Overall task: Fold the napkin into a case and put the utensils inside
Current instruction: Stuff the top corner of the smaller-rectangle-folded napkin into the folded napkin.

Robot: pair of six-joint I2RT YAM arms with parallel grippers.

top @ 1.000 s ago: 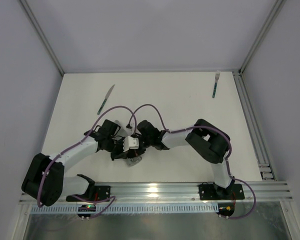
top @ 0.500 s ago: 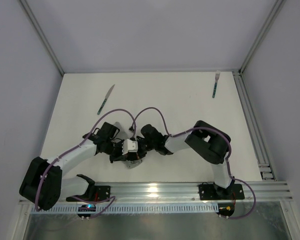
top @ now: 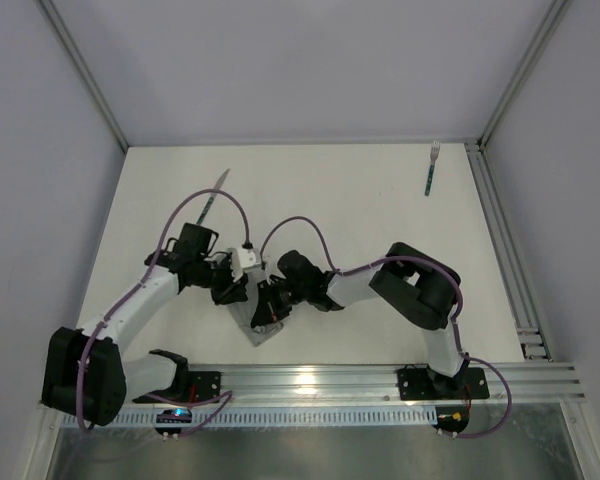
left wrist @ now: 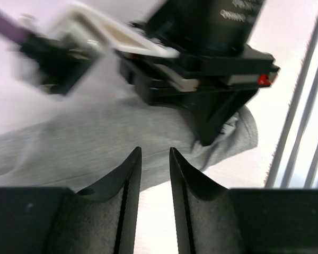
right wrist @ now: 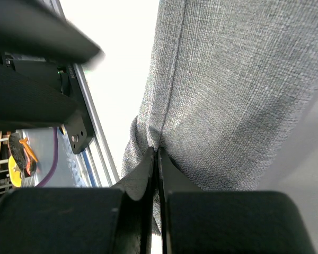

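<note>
The napkin (top: 261, 328) lies in a bunched, partly folded heap close to the near edge of the desk (top: 360, 200), a little to the left of the middle. Most of it is hidden under the two arms in the view from above. The right pincer (right wrist: 157, 153) is closed completely on a fold at the edge of the grey cloth, and its wrist view shows the fabric squeezed between the two tips. The left pincer (left wrist: 155, 152) stands just beside the same cloth with its tips only a little apart. Nothing is between them; only the white desk and the napkin beyond show through the narrow gap. From the left wrist, the right pincer shows as a dark body coming down on the right end of the cloth. The knife (top: 205, 212) lies near the far left corner of the desk, with a purple cable passing over it. The fork (top: 432, 170) lies near the far right corner, well apart from the napkin.
</note>
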